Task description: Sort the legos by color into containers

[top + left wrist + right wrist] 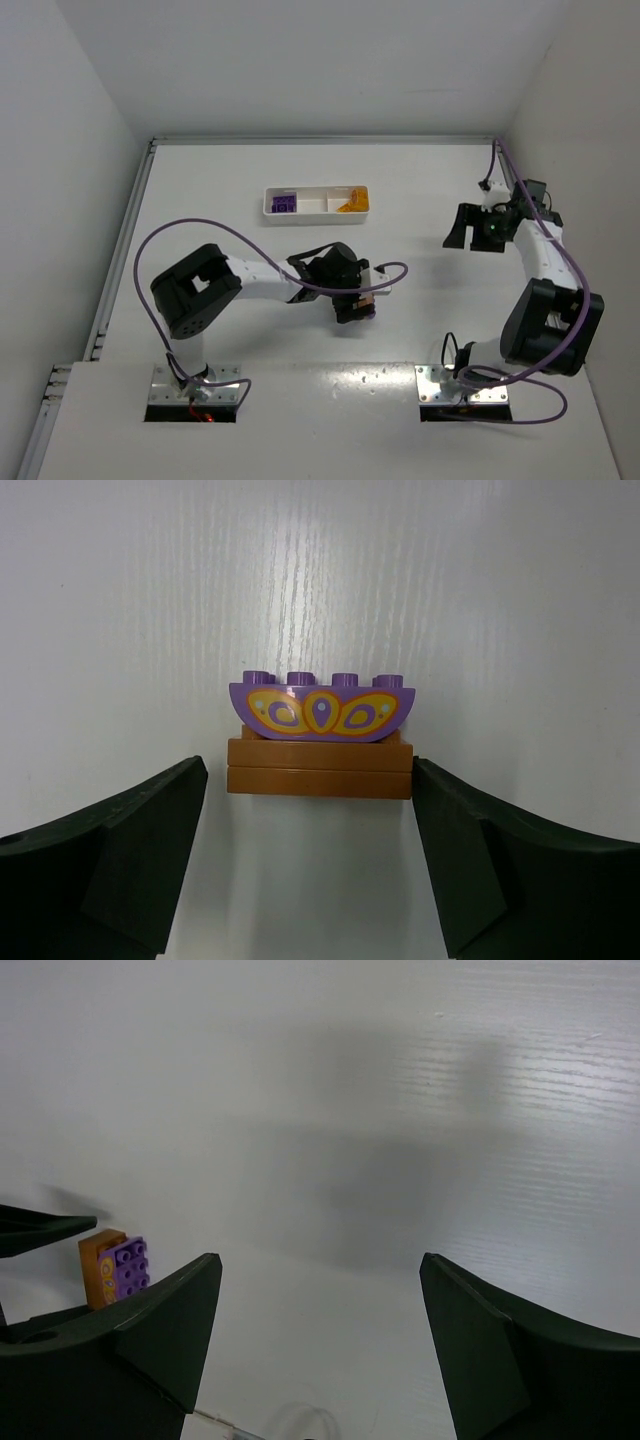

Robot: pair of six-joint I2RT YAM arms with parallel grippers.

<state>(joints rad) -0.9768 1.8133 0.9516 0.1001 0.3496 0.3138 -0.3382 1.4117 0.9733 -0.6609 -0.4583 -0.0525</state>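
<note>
Two legos sit stacked on the white table, right between the fingers of my left gripper: a purple curved brick with a yellow butterfly print on top of an orange-brown brick. My left jaws are spread wide and hold nothing. A gap shows beside the left finger. The right finger lines up with the brown brick's end, and I cannot tell whether it touches.

My right gripper is also spread wide and holds nothing, well off to the right over bare table. Its camera catches the same stack at its left edge.

Farther back lies the white tray, with purple legos in its left compartment and orange-yellow legos in its right one.
</note>
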